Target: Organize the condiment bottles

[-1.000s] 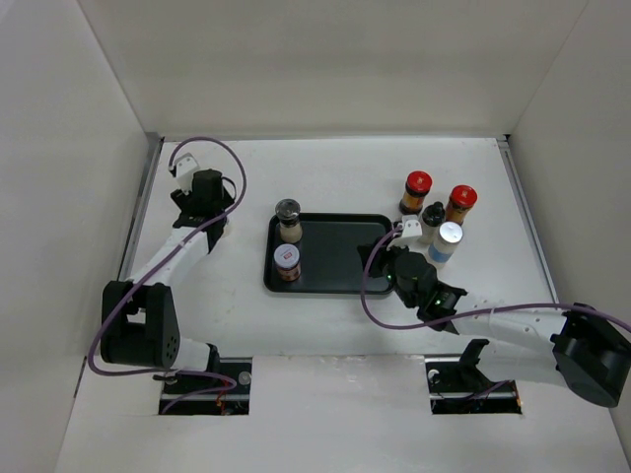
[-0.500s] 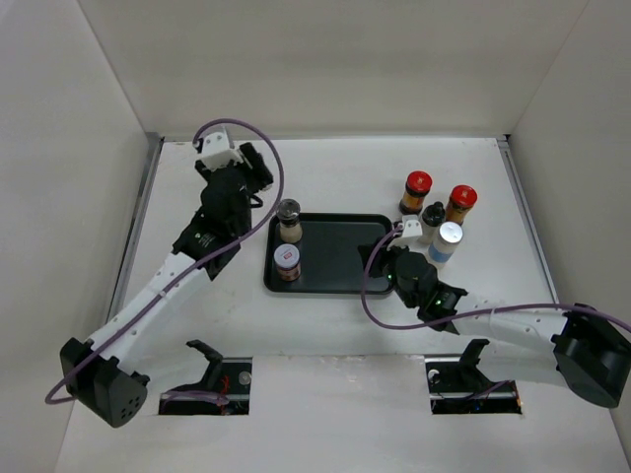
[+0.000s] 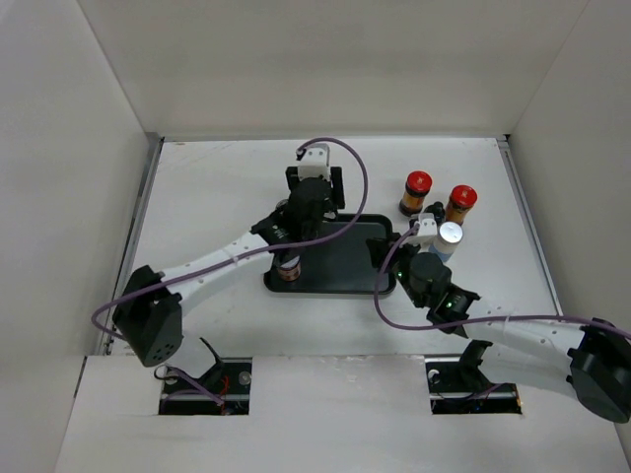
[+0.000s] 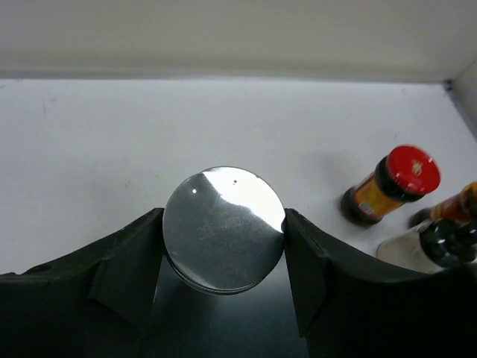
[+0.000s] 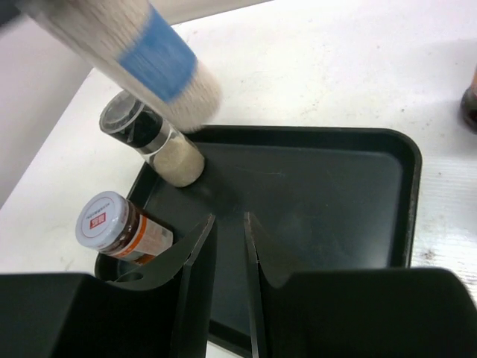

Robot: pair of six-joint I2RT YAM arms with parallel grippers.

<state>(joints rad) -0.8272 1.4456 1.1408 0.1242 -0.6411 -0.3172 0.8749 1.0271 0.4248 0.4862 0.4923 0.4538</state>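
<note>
My left gripper hangs over the back edge of the black tray, shut on a silver-capped jar. The right wrist view shows that jar raised in the air, beige-filled with a blue label. Two condiment bottles stand at the tray's left end: a black-capped beige one and a white-capped, red-labelled one. Right of the tray stand two red-capped brown bottles, a small black-capped one and a white-capped one. My right gripper is well above the tray's right part, its jaws slightly apart with nothing between them.
White walls enclose the table on the left, back and right. The right arm's wrist and purple cable lie just in front of the tray's right corner. The left arm's forearm crosses the table to the tray's left end.
The left arm swung from the far left of the table to the tray's back edge, carrying the jar. The right gripper shifted slightly right; its jaws stand the same.
</note>
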